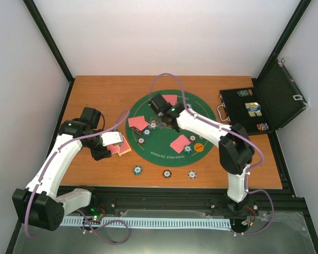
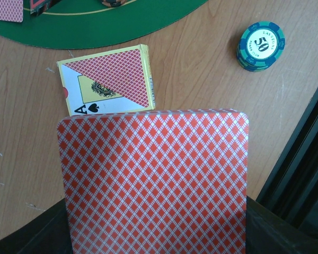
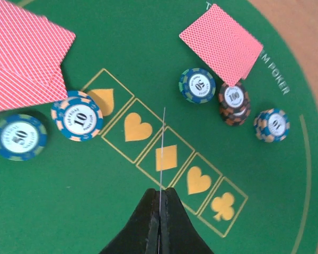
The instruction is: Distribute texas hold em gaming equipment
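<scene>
Pinching a held deck of cards, the left gripper [image 1: 113, 139] sits lower left in the top view, off the green mat [image 1: 164, 153], over the wooden table [image 1: 95, 90]. Its jaws are fairly wide apart and clamped on the deck's lower part, mostly hidden behind it in the left wrist view. The red back faces the camera and fills the lower half of that frame. The long axis runs bottom to top, and the free short edge points up-frame at the card box [image 2: 108, 79]. The box lies flat on the wood just above that edge, long axis left-right, slightly tilted, with an ace of spades printed on it. A green 50 chip stack [image 2: 261, 46] sits upper right, apart from the box.

The right gripper [image 3: 160, 193] hangs over the mat centre, fingers pressed together at bottom middle of the right wrist frame. A thin pale line between them looks like an edge-on card [image 3: 162, 148], long axis up-frame, tip over the row of suit marks. A left card pile [image 3: 21, 53] is upper left, with a 10 chip [image 3: 77, 115] just beside it. A right card pile [image 3: 222, 42] is upper right, long axis slanting upper left to lower right, with a 50 chip [image 3: 197, 84] near it.

In the top view, three loose chips [image 1: 166, 173] sit in a row on the wood below the mat. An open black case [image 1: 259, 106] is at the right.
</scene>
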